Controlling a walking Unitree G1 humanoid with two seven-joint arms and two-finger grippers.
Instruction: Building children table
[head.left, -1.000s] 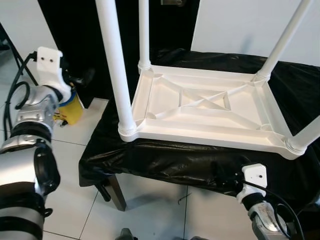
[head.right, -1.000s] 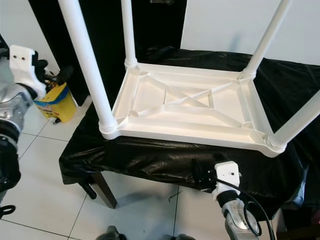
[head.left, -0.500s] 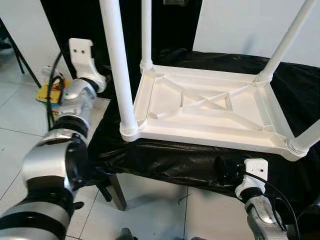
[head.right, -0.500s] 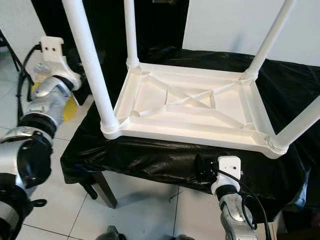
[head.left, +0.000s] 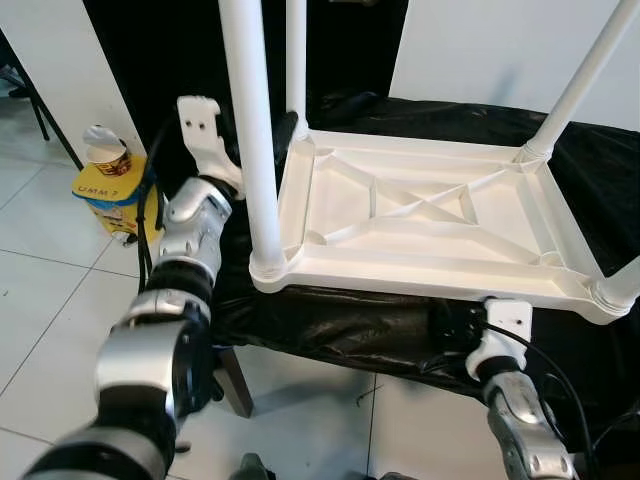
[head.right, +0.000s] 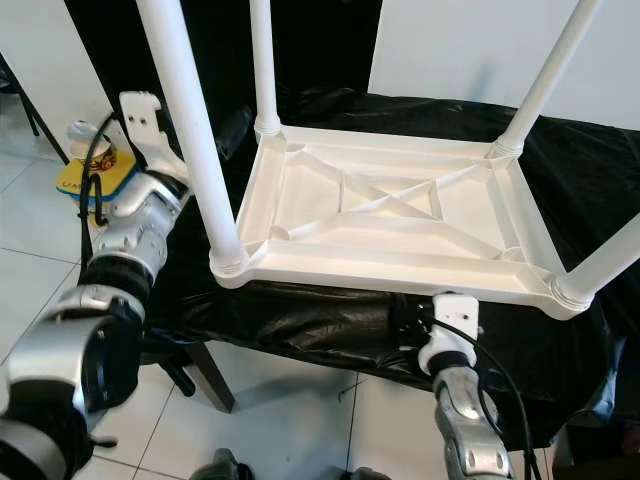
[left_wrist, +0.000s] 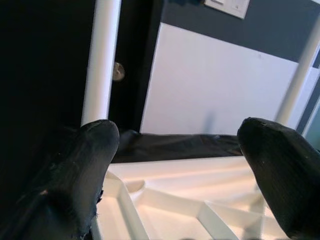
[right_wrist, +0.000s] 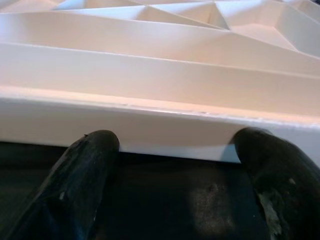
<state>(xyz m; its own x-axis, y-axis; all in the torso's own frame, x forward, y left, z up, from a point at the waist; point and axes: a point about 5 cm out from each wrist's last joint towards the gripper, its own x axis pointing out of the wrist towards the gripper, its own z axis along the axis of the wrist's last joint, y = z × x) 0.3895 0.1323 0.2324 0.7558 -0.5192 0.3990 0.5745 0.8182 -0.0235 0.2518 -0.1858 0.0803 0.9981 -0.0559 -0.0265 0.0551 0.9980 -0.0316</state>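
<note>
1. Table (head.left: 430, 215) in white plastic lies upside down on a low stand under a black cover (head.left: 330, 325); its four legs (head.left: 252, 140) stick up, so I think all the legs are already in.
2. I judge it light and stiff, with smooth, slippery legs; the ribbed rim looks like the best place to hold, because the fingers can hook on the edge.
3. My left gripper (left_wrist: 177, 150) is at 9 o'clock from the table, just beside the far left corner; its fingers are spread wide with nothing between them.
4. My right gripper (right_wrist: 182, 155) is at 6 o'clock, low against the near rim; its fingers are spread too, tips right at the white edge, holding nothing.
5. One yellow box (head.left: 108, 188) stands on the floor at 9 o'clock; a small tub (head.left: 106, 150) sits on top of it; I cannot see what is inside.
</note>
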